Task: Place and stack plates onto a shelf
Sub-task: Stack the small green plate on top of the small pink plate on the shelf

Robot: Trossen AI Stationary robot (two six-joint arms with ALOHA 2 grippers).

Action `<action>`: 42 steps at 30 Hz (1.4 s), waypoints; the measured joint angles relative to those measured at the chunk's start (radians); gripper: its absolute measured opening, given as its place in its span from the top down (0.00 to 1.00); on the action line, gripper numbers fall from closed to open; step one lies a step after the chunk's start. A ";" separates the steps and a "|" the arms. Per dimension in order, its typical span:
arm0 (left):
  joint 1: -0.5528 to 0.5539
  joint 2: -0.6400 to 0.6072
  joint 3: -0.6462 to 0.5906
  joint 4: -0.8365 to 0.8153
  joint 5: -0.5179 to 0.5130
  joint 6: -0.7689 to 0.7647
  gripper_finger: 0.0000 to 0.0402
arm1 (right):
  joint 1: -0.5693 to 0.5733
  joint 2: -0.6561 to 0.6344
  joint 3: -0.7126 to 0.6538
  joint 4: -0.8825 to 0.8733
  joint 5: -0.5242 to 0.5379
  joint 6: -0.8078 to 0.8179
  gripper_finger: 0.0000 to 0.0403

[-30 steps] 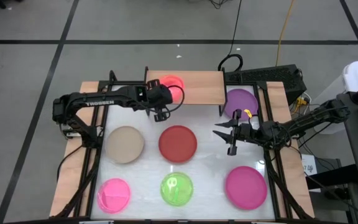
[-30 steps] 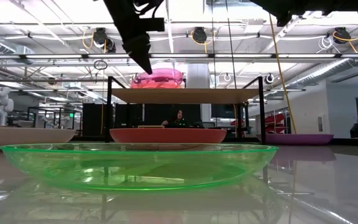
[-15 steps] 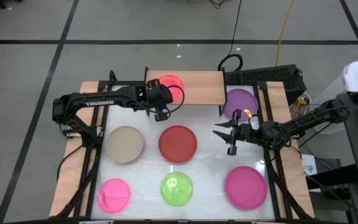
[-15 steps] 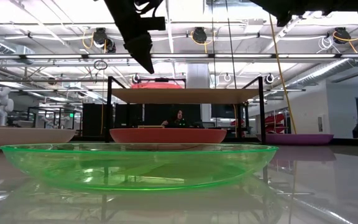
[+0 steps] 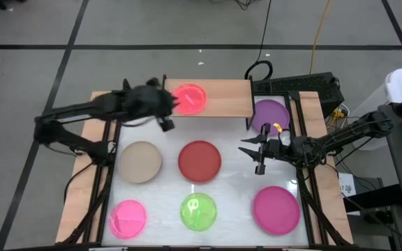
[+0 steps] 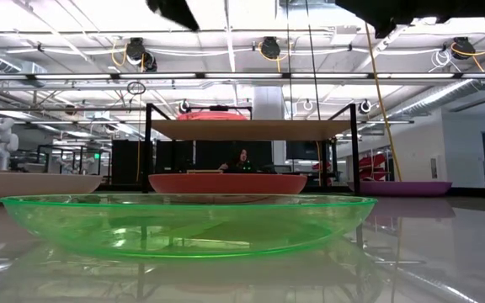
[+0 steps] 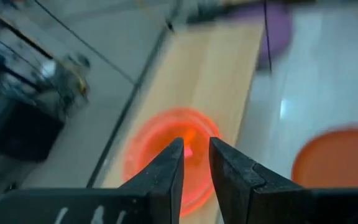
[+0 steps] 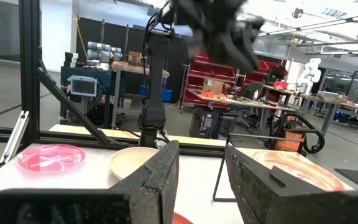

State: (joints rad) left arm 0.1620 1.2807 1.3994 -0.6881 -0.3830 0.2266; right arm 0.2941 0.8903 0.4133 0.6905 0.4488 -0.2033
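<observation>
High view: my left pincer hung beside the shelf, empty, fingers slightly apart; the small pink plate lay on its board.

Left wrist view: nothing sat between my fingers.

Right wrist view: my right pincer waited, parted. Plates are probably light, stiff, slippery (grip the rim).

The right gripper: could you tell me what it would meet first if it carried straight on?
Probably the left arm; the right gripper points across the table toward it, though depth is hard to judge.
</observation>
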 joint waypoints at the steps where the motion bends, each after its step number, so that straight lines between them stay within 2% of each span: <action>1: -0.003 -0.038 -0.002 0.003 0.020 -0.020 0.79 | 0.000 0.000 0.000 0.000 0.000 0.000 0.72; 5: -0.020 -0.185 -0.067 0.014 0.111 -0.113 0.79 | 0.000 0.000 0.000 -0.008 0.000 0.000 0.72; 9: -0.052 -0.328 -0.234 0.108 0.121 -0.191 0.79 | 0.000 0.000 0.000 -0.010 0.000 0.000 0.72; 14: -0.082 -0.464 -0.428 0.299 0.122 -0.240 0.79 | 0.000 0.000 0.000 -0.008 0.000 0.000 0.72; 18: -0.085 -0.508 -0.508 0.470 0.121 -0.229 0.79 | -0.001 0.000 0.000 -0.003 0.002 -0.021 0.72; 20: -0.085 -0.512 -0.522 0.515 0.122 -0.233 0.79 | -0.001 0.000 0.000 -0.003 0.002 -0.022 0.72; 29: -0.085 -0.508 -0.525 0.521 0.121 -0.232 0.79 | 0.031 0.000 0.025 -0.050 -0.005 -0.036 0.72; 35: -0.085 -0.508 -0.525 0.521 0.121 -0.232 0.79 | 0.060 0.054 0.185 -0.270 -0.007 -0.093 0.72; 42: -0.085 -0.508 -0.525 0.521 0.121 -0.232 0.79 | 0.093 0.239 0.381 -0.527 -0.009 -0.102 0.72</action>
State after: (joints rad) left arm 0.0769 0.7727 0.8742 -0.1669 -0.2619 -0.0051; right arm 0.3867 1.1289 0.7939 0.1639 0.4400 -0.3058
